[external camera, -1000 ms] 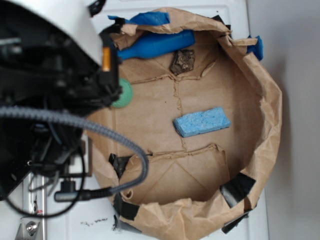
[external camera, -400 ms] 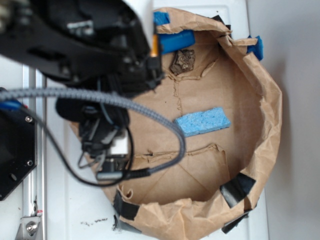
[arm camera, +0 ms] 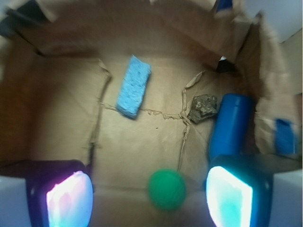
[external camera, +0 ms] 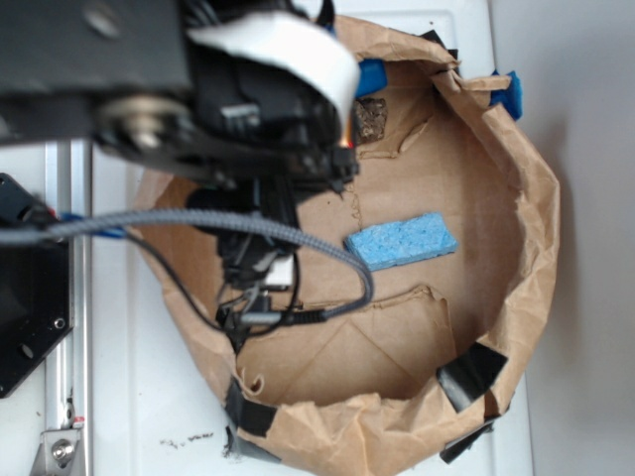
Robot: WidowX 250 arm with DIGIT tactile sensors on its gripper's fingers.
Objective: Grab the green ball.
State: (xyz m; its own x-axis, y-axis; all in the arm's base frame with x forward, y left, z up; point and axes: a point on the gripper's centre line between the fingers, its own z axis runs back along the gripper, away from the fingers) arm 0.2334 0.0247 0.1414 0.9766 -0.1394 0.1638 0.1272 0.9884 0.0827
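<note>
With tool [arm camera: 150, 196] spread wide over the green ball [arm camera: 166, 189], shift slightly toward the blue bottle [arm camera: 230, 124] to centre, then descend and close.

The arm [external camera: 198, 109] now reaches further right across the paper bowl [external camera: 536, 228] than a second ago, its dark bulk covering the upper left of the bowl. The ball [arm camera: 166, 189], which peeked out beside the arm earlier, is hidden beneath it from outside. The blue bottle [external camera: 371, 75] is mostly covered too, only its end showing. The cable [external camera: 298, 243] now loops over the bowl's floor, close to the sponge [external camera: 402, 241].
</note>
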